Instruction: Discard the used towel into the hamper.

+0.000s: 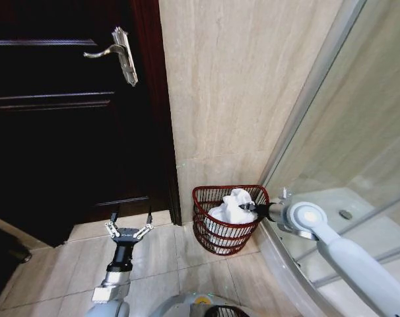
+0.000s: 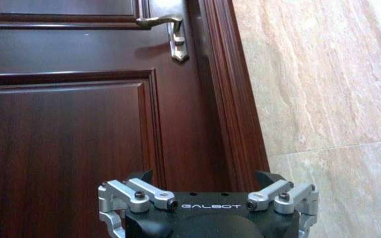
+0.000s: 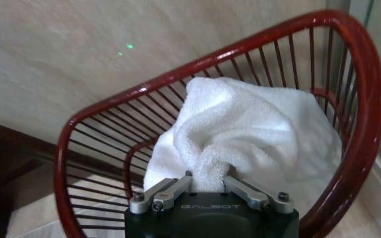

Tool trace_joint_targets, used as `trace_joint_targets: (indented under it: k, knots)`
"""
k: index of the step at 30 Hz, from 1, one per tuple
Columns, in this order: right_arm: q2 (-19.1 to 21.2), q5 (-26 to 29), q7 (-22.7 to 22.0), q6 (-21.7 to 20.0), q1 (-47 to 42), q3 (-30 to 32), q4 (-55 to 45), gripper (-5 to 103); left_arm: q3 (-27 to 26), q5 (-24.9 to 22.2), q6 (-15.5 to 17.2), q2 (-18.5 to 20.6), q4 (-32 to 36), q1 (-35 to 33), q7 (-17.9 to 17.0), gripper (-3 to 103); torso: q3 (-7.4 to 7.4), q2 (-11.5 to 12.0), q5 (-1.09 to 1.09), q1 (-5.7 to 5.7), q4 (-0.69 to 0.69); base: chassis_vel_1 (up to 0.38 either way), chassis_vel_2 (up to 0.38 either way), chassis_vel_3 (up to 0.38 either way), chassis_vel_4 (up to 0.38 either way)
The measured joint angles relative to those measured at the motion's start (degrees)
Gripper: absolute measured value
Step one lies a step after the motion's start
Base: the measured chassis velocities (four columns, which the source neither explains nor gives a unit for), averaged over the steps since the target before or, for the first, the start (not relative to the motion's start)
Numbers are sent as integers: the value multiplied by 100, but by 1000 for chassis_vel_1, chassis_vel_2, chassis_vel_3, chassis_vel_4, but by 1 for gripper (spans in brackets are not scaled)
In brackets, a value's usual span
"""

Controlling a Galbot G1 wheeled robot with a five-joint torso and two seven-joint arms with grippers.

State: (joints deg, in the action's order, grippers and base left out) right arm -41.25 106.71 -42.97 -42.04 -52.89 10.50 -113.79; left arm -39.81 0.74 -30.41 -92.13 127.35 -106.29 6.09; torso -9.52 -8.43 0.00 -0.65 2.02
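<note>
One round dark red wire hamper (image 1: 228, 220) on the tiled floor (image 1: 180, 264), between the dark wooden door (image 1: 61, 119) and glass shower wall (image 1: 345, 165). One crumpled white terry towel (image 1: 234, 206) sits inside it. Right end effector (image 1: 251, 208) pinches a towel fold over the rim. Left end effector (image 1: 129, 221) spread, low before the door.

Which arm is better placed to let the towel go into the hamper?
Right. The right gripper is shut on the white towel inside the hamper; the left gripper hangs open by the door.
</note>
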Motion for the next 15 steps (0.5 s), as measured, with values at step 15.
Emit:
trace_joint_targets:
  k: [15]
  knots:
    - [-307,280,-583,10,1608,-1593,1041,5,2,-113,-42,0,-254,82,17,100,-2,-3,-2,-2,0,0,0,0,0]
